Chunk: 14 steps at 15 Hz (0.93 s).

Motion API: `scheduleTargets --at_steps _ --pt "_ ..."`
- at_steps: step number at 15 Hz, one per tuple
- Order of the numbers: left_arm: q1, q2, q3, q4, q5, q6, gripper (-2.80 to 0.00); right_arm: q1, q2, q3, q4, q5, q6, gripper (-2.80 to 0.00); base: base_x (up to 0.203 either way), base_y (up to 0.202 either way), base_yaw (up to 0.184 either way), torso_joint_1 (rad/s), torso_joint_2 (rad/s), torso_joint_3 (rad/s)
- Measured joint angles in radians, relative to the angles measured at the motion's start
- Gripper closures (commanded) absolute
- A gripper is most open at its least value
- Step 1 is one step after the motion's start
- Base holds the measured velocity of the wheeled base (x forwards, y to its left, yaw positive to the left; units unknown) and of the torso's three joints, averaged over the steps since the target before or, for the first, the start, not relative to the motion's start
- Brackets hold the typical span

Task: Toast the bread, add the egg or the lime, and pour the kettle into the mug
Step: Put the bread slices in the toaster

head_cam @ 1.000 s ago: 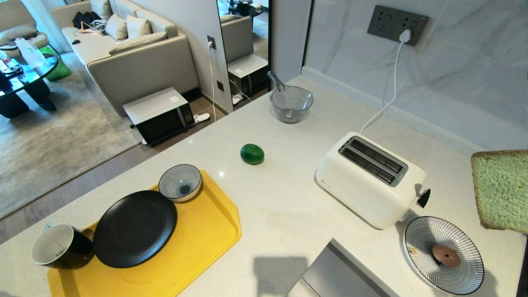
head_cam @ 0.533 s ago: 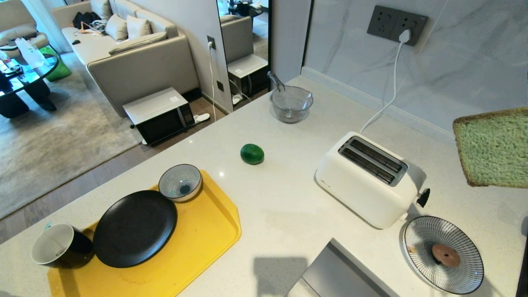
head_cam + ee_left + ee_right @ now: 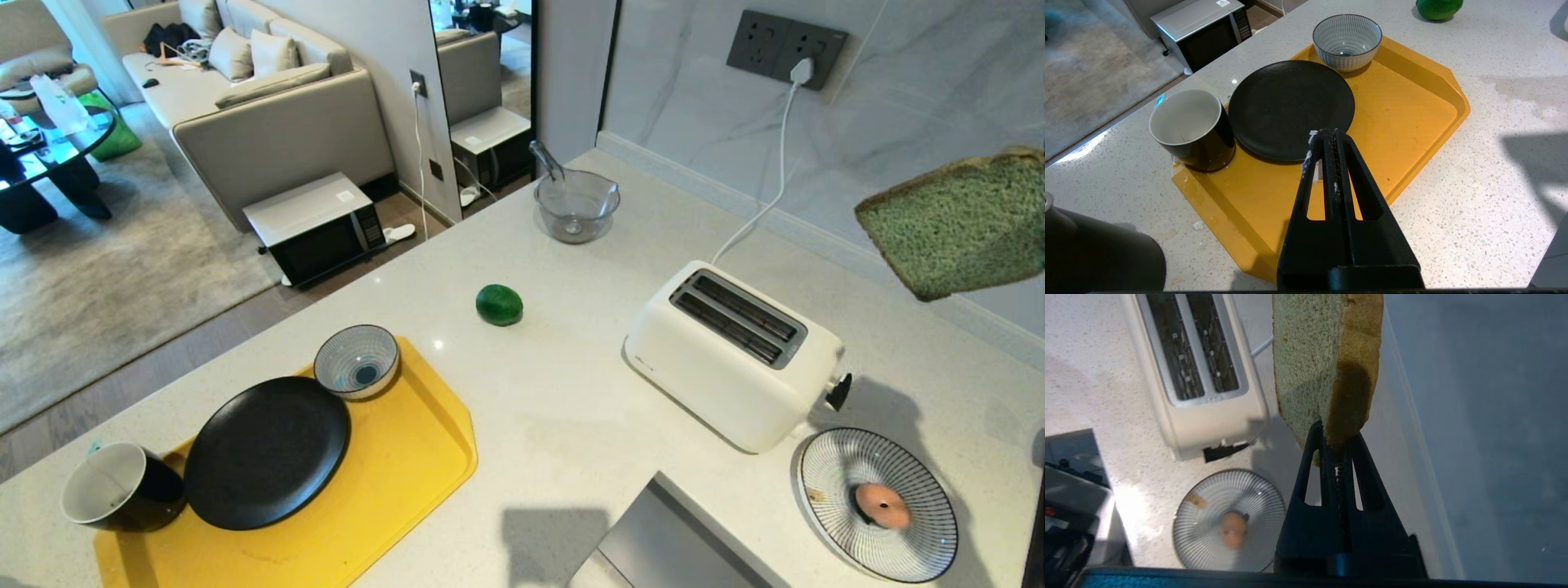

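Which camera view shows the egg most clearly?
The head view: the egg lies sharp and unobstructed in the middle of the striped plate, beside the toaster. The right wrist view also shows it on the plate, but blurred. The left wrist view does not show it at all.

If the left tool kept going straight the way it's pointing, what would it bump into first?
Probably the black plate on the yellow tray. The shut left tool points down at the plate's near edge, though depth is hard to judge.
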Motion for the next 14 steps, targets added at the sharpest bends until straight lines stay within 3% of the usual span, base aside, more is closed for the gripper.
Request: scheduleTargets --at_steps 4,9,14 --pt "0.0 0.0 0.0 0.0 0.0 0.0 0.0 -0.064 0.142 -0.151 0.078 0.148 -0.108 0.0 0.0 0.0 0.0 0.0 0.0 0.0" --pt "0.0 0.0 0.0 0.0 0.0 0.0 0.0 -0.095 0.258 -0.217 0.101 0.158 -0.189 0.0 0.0 0.0 0.0 0.0 0.0 0.0" --pt "0.0 0.0 0.0 0.0 0.0 0.0 0.0 -0.102 0.318 -0.258 0.106 0.198 -0.202 0.0 0.0 0.0 0.0 0.0 0.0 0.0"
